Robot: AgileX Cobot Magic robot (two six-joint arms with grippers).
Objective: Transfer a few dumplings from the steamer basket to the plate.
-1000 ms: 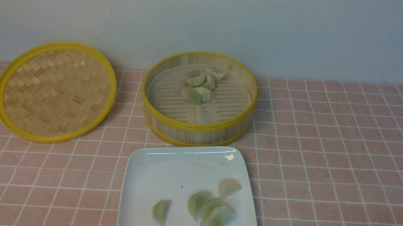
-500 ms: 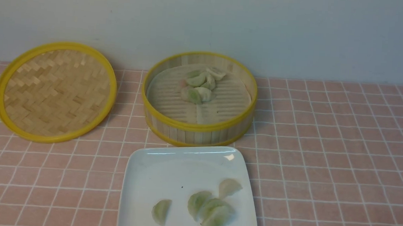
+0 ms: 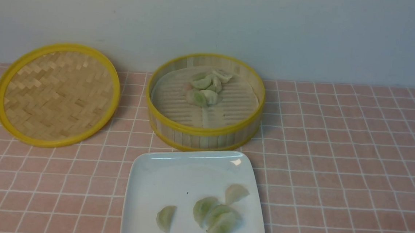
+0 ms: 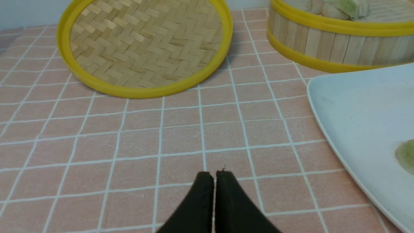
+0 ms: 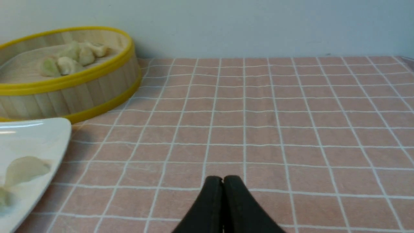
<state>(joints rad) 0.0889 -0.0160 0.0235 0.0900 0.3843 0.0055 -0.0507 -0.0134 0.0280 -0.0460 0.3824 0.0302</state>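
Pink grid-check tablecloth [image 3: 336,158] covers the table, pale wall [image 3: 214,22] behind it. Landmark is the steamer basket [image 3: 202,136], standing at mid-table close to the wall. Woven bamboo lid [image 3: 57,95] leans against the wall to the basket's left, apart from it, yellow rim up. White square plate [image 3: 174,172] sits just in front of the basket, far edge nearly at the basket's wall; touching or not, can't tell.

Dumplings in basket [image 3: 204,89]: small clump toward the back of the slatted floor, piled against each other, one pinkish at the clump's left. Dumplings on plate [image 3: 215,212]: five, toward the plate's near right part; three bunched and overlapping, one just behind them, one alone off to their left.

Left gripper [image 4: 213,176]: black fingers pressed together, nothing between them, over bare cloth in front of the lid, left of the plate. Right gripper [image 5: 223,179]: clenched, empty, over bare cloth to the right of basket and plate.
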